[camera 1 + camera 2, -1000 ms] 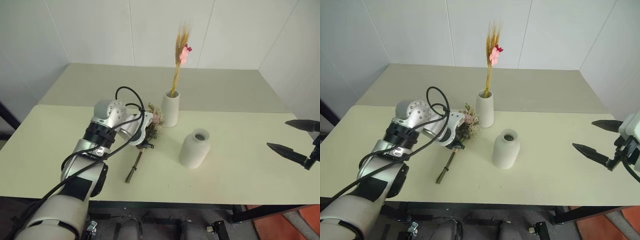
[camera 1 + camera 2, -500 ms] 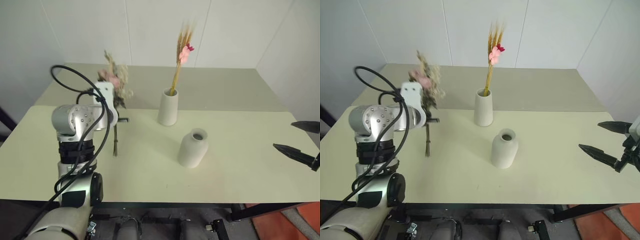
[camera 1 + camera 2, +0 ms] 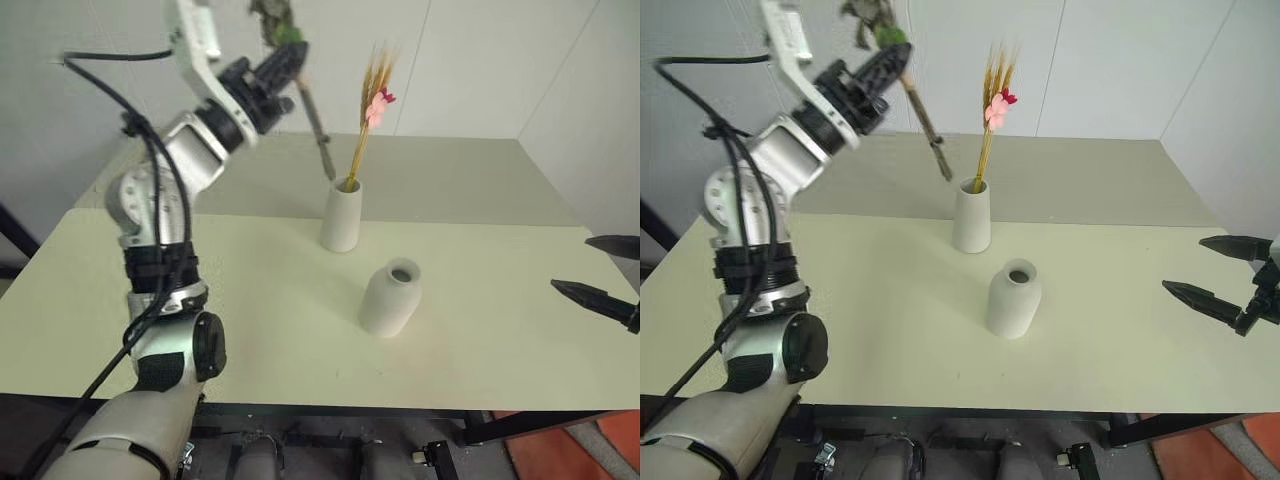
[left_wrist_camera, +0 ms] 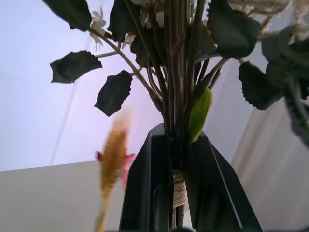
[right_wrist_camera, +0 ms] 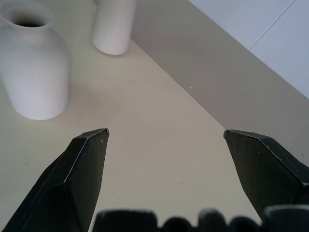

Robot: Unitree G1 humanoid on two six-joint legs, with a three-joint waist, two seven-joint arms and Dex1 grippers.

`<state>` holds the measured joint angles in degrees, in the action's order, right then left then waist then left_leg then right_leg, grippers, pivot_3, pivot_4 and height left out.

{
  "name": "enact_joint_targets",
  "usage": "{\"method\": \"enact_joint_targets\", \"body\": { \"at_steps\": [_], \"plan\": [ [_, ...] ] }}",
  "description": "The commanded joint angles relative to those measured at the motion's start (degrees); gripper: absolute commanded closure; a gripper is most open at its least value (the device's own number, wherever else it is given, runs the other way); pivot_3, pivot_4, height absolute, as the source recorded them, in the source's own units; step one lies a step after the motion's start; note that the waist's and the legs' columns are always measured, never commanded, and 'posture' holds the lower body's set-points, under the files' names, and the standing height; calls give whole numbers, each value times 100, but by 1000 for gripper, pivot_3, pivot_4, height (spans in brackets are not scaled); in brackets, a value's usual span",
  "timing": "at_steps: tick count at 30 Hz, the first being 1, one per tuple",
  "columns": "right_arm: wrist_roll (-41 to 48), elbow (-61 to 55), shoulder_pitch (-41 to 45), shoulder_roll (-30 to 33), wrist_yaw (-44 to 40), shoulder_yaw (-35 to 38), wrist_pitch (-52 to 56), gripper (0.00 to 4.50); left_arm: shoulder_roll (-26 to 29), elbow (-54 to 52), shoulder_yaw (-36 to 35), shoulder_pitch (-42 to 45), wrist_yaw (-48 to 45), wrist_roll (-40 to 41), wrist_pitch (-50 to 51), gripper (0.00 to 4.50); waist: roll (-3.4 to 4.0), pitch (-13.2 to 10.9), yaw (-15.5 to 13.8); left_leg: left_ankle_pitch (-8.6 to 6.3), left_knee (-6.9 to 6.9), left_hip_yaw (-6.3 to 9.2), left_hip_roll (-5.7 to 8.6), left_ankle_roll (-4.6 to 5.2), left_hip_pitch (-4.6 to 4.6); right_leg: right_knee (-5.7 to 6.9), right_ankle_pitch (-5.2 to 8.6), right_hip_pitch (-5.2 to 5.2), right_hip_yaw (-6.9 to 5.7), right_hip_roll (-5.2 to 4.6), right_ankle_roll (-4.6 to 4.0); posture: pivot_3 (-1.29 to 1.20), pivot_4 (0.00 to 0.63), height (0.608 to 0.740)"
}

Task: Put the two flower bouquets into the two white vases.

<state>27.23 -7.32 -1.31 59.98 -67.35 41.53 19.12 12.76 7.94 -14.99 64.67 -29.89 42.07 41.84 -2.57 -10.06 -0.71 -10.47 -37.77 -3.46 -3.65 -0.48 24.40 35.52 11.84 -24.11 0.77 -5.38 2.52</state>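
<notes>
The rose bouquet hangs in the air, up and to the left of the rounded vase, clamped in the left gripper by its stems. Its long axis slants, stem ends pointing down toward the tall vase, which holds the wheat bunch. The empty rounded vase stands on the table, nearer than the tall vase. The right gripper waits spread open, well right of the rounded vase.
</notes>
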Motion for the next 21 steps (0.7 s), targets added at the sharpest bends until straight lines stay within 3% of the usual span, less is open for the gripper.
{"method": "enact_joint_targets", "body": {
  "at_steps": [1, 7, 21],
  "plan": [
    [171, -244, -9, -54, 148, 321, 23, 0, -224, 71, 630, -70, -890, -225, -642, 4380, 0, 0, 2, 0, 0, 0, -1, 0, 2, 0, 0, -1, 1, 1, 0, 0, 150, 740],
    [251, -583, -188, -144, 319, 435, 171, 0, -528, 605, 871, 48, -1330, -265, -825, 4380, 0, 0, 37, 0, 0, 1, -2, 1, -1, 1, 3, -2, 4, 5, 5, 0, 150, 740],
    [186, -825, -365, -213, 562, 624, 237, 0, -435, -80, 1245, -222, -2134, 45, -136, 4380, 2, 1, 36, -2, 0, 4, -2, 4, 1, 1, 4, -5, 5, 6, 7, 0, 150, 740]
  ]
}}
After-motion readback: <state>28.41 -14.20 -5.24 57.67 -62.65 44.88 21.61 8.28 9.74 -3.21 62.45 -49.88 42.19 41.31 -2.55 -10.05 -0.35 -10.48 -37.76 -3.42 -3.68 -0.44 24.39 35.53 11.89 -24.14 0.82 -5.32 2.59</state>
